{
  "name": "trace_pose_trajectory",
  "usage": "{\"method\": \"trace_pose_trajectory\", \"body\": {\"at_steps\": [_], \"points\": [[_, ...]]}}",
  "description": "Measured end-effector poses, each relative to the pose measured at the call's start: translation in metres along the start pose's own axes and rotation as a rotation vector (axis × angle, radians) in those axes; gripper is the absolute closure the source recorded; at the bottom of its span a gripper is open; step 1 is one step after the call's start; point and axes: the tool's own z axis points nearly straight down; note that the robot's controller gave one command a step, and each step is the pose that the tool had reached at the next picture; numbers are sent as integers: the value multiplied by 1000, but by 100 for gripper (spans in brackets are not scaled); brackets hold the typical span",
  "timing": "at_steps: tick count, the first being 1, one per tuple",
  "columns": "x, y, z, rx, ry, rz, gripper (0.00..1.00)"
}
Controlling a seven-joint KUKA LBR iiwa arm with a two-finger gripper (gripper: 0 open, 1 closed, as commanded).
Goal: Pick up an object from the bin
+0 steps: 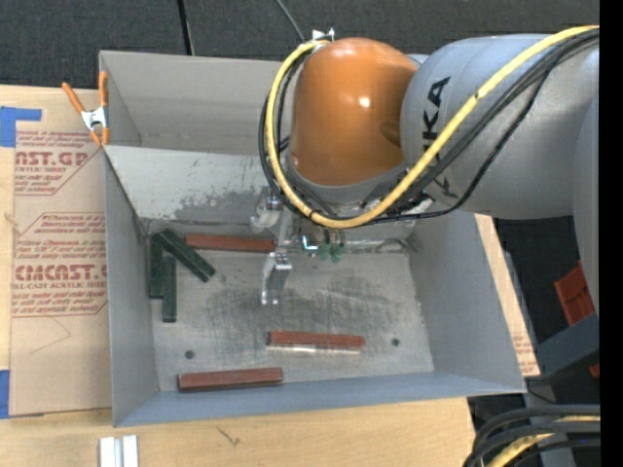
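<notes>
A grey metal bin [125, 300] sits on a pale wooden worktop [341, 434], its scuffed floor mostly bare, with a few flat bars scattered across it.

The thing nearest the tool [274, 286] is a long red-brown bar [229, 244]. It lies flat towards the far side of the floor, left of the middle, running left to right. Its right end stops just beside the tool. The tool hangs low over the middle of the bin, slightly on the near side of that end of the bar, with bare metal under its tip. From where I stand I cannot tell whether it is spread or pressed together.

To the left of that bar, a small cluster of dark green bars [159, 272] lies against the left wall, one of them slanting across the others. A second red-brown bar [316, 340] lies flat on the near side of the tool, well apart from it. A third red-brown bar [231, 379] rests along the near wall, towards the left corner.

Above it all, the grey arm [506, 125] comes in from the right, with its rounded orange cover [348, 105] over the far half of the bin and a yellow cable [275, 115] looped round it.
</notes>
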Motion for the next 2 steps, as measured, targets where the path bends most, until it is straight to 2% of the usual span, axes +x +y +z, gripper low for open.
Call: {"method": "trace_pose_trajectory", "body": {"at_steps": [1, 2], "points": [[-2, -1, -5, -1, -8, 2, 0], [37, -25, 32, -2, -14, -39, 0]]}}
